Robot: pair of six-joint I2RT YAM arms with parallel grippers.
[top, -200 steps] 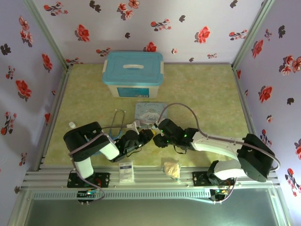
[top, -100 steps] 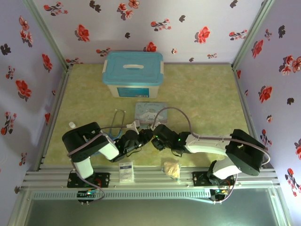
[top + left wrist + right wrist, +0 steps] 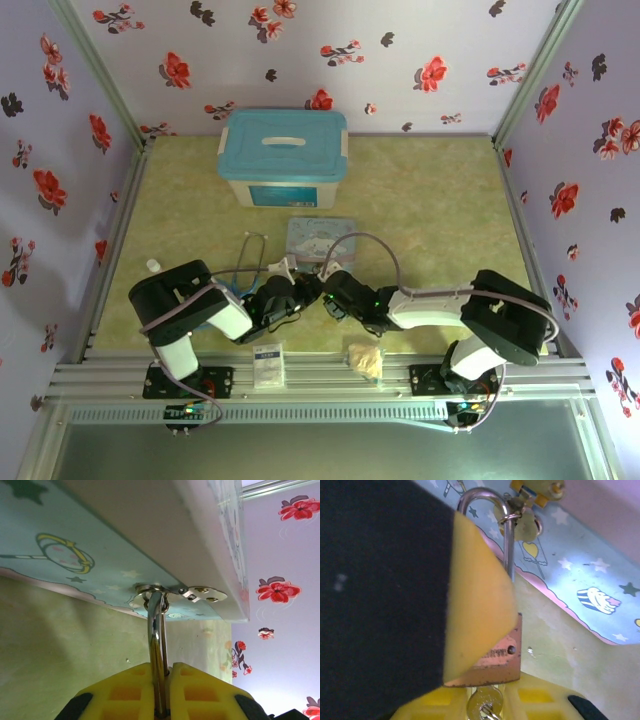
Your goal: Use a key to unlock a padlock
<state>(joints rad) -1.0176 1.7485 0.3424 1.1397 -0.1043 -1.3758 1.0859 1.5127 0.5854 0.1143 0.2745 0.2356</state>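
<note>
The brass padlock [image 3: 496, 656] hangs by its shackle [image 3: 506, 535] from the hasp [image 3: 527, 502] of the cartoon tin [image 3: 320, 238]. My left gripper [image 3: 161, 669] is shut on the padlock, which it views edge-on [image 3: 158, 640]. One yellow finger [image 3: 475, 595] of that gripper covers the lock's left half in the right wrist view. The silver key [image 3: 487, 706] sits in the bottom of the lock, and my right gripper [image 3: 487, 695] is closing on it. From above, the left gripper [image 3: 300, 290] and right gripper [image 3: 333, 297] meet tip to tip just in front of the tin.
A blue-lidded box [image 3: 283, 158] stands at the back. A stethoscope [image 3: 255, 250] lies left of the tin. A beige wad [image 3: 365, 358] and a white packet [image 3: 268, 365] lie near the front rail. The flowered walls close in on three sides.
The right arm has drawn in toward the left, its forearm swinging nearer the front edge, and its gripper has closed up against the left gripper. The left arm has held still.
</note>
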